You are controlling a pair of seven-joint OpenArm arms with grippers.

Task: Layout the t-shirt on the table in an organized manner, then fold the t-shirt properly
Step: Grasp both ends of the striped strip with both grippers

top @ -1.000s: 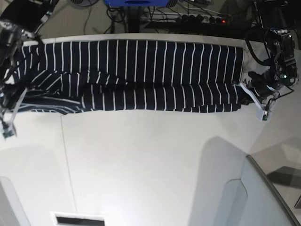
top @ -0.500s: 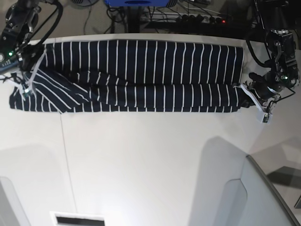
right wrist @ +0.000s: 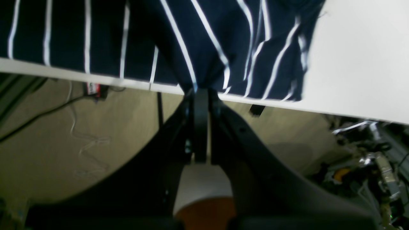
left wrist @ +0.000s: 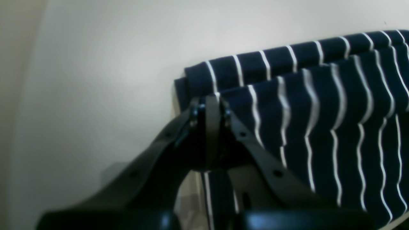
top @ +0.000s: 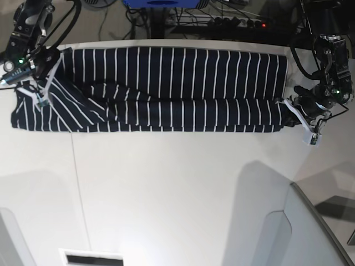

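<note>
Base view: table (top: 177,188) mostly bare; shirt (top: 166,88) stretched as a long band along the 12 o'clock edge. Since a second ago its 9 o'clock end, then trailing off toward the table's side, has been carried up and in toward 11 o'clock, and it now lies folded over the band. Likely the sleeve fold going in. Right gripper (top: 34,80) clamped on that end, left gripper (top: 294,108) clamped on the 3 o'clock hem, unmoved, anchoring.
</note>
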